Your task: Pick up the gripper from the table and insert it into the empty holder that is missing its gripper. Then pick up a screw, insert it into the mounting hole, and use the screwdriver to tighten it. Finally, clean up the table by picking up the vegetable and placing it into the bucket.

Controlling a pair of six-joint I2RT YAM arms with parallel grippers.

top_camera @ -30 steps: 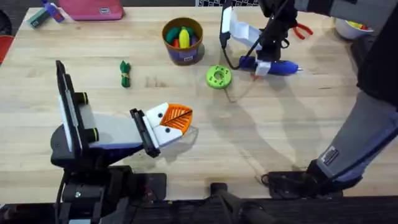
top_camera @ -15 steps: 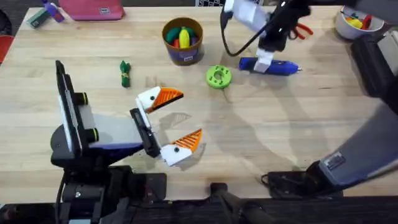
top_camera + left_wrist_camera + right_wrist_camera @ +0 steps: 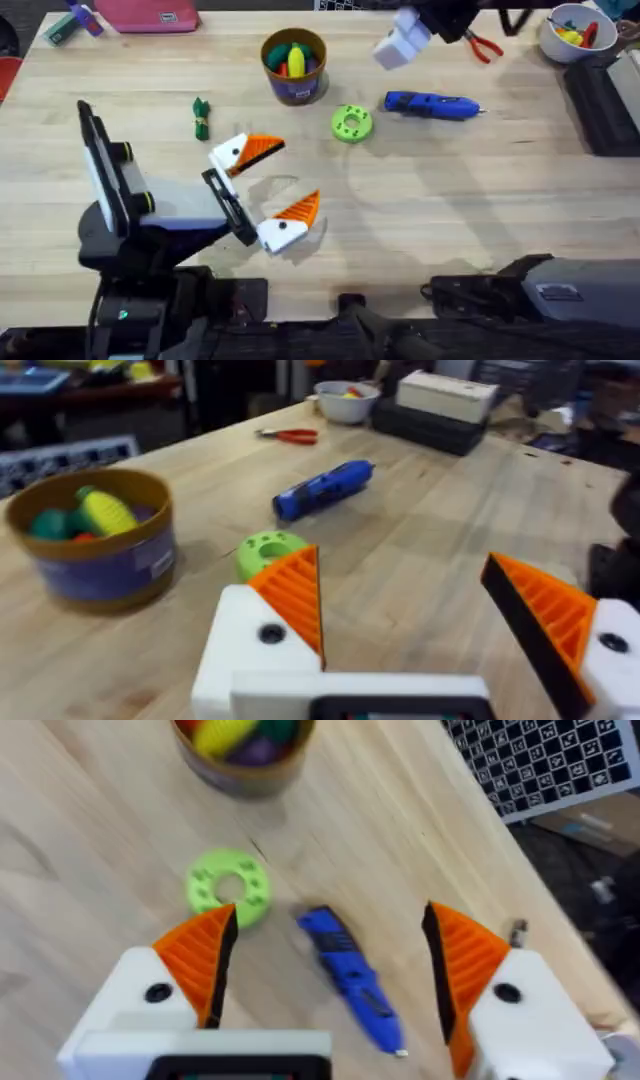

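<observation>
A lime-green disc (image 3: pixel 351 123) lies mid-table, red-handled pliers (image 3: pixel 484 46) and a white bowl (image 3: pixel 574 30) far off.

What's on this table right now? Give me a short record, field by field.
Left gripper: open, over bare table
Right gripper: open, above the screwdriver
Screwdriver: blue, lying flat on the table
Bucket: holds colourful toy food
Vegetable: green, lying on the table left of the bucket
Green disc: between bucket and screwdriver
Red pliers: far side, near white bowl
</observation>
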